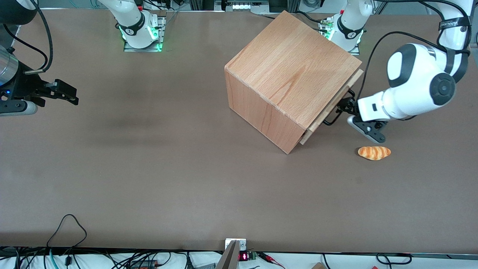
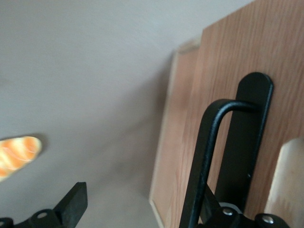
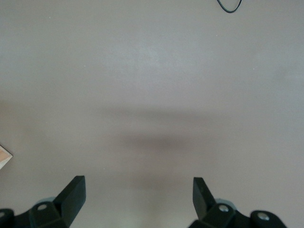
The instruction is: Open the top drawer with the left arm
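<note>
The wooden cube cabinet (image 1: 291, 74) stands on the table toward the working arm's end. Its top drawer (image 1: 333, 105) has a light wood front panel (image 2: 228, 71) that sits a little out from the cabinet body. A thin black loop handle (image 2: 209, 152) is fixed on that panel. My gripper (image 1: 344, 108) is right in front of the drawer, at the handle (image 1: 335, 116). The gripper (image 2: 137, 211) is open. One black finger (image 2: 72, 205) hangs free over the table, while the handle's bar crosses where the other finger sits and hides most of it.
An orange bread roll (image 1: 374, 152) lies on the brown table (image 1: 168, 168), nearer the front camera than my gripper, and also shows in the left wrist view (image 2: 16, 154). Cables run along the table's near edge (image 1: 67, 224).
</note>
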### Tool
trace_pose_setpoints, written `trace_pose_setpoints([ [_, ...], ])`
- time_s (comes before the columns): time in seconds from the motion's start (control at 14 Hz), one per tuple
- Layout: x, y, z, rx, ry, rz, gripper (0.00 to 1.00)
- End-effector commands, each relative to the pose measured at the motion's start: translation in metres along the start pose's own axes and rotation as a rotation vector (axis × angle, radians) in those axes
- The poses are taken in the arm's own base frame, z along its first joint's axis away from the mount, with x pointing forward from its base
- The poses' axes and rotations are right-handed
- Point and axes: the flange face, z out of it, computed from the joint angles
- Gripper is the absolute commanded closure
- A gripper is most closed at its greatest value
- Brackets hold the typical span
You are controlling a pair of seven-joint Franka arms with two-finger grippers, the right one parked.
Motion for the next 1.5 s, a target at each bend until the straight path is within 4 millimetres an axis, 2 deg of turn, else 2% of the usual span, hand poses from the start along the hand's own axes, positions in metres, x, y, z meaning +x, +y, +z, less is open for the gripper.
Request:
trace_pose_setpoints([
  [0.0, -0.004, -0.046, -0.004, 0.030, 0.090, -0.042, 0.00],
  [0.36, -0.031, -0.127, -0.029, 0.102, 0.187, -0.138, 0.00],
  [0.5, -0.038, -0.148, -0.042, 0.116, 0.212, -0.174, 0.00],
  [0.57, -0.037, -0.151, -0.048, 0.122, 0.222, -0.183, 0.00],
  [0.86, -0.025, -0.146, -0.095, 0.131, 0.270, -0.185, 0.00],
  [1.0, -0.017, -0.133, -0.115, 0.113, 0.265, -0.224, 0.00],
  [1.14, -0.018, -0.116, -0.129, 0.092, 0.236, -0.286, 0.00],
  [1.29, -0.031, -0.098, -0.152, 0.126, 0.191, -0.333, 0.00],
  [1.43, -0.046, -0.062, -0.175, 0.132, 0.115, -0.385, 0.00],
])
